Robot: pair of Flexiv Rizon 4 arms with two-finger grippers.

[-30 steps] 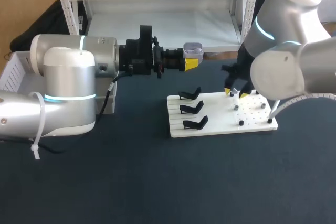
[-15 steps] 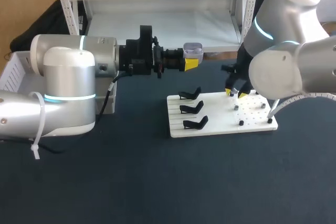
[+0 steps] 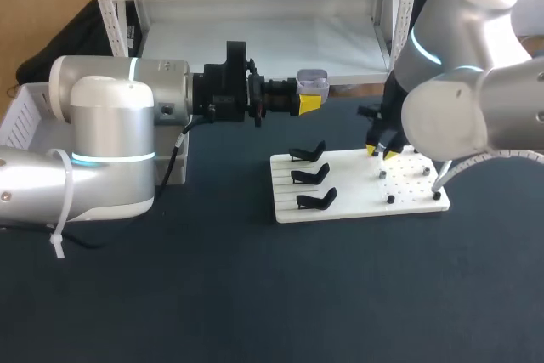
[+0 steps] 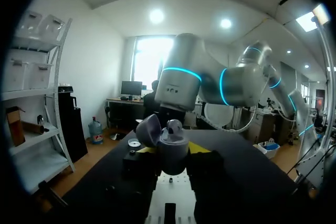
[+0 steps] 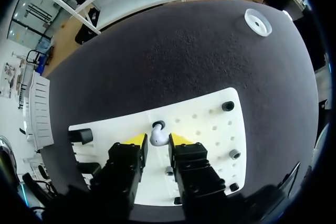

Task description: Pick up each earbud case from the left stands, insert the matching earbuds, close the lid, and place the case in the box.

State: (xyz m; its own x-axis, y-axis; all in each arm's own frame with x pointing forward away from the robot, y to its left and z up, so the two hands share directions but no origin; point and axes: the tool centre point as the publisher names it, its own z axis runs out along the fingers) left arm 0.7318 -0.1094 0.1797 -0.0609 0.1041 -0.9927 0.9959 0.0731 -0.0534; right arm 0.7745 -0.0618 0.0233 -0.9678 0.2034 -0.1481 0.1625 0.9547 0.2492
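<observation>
As it stands: both arms are over the dark counter [image 3: 255, 295], the left one up in the air, the right one low over the board.
left hand [image 3: 309, 101]: clenched on the earbud case [image 3: 313, 82], gripping it from two sides. The arm lies level, well above the counter, pointing toward the right arm.
earbud case: pale grey-lilac, lid [image 4: 149, 129] hinged open and tipped to one side. A rounded piece stands up in its mouth; can't tell if it's an earbud.
right hand [image 3: 381, 152]: points down at the board's right half, close over it. Grasp state: can't tell from either view.
earbud [image 5: 158, 137]: white, on the board beside a dark peg hole, in line with the middle of the right hand. Contact unclear.
board [image 3: 340, 203]: white, flat on the counter, right of centre, with holes and a few dark pegs [image 5: 228, 106] on its right half.
stands [image 3: 310, 174]: three black ones in a column on the board's left half.
box [image 3: 21, 121]: white with slotted walls, at the counter's left edge beside the left arm, well apart from the board.
white ring [image 5: 258, 22]: flat on the counter beyond the board, apart from it.
</observation>
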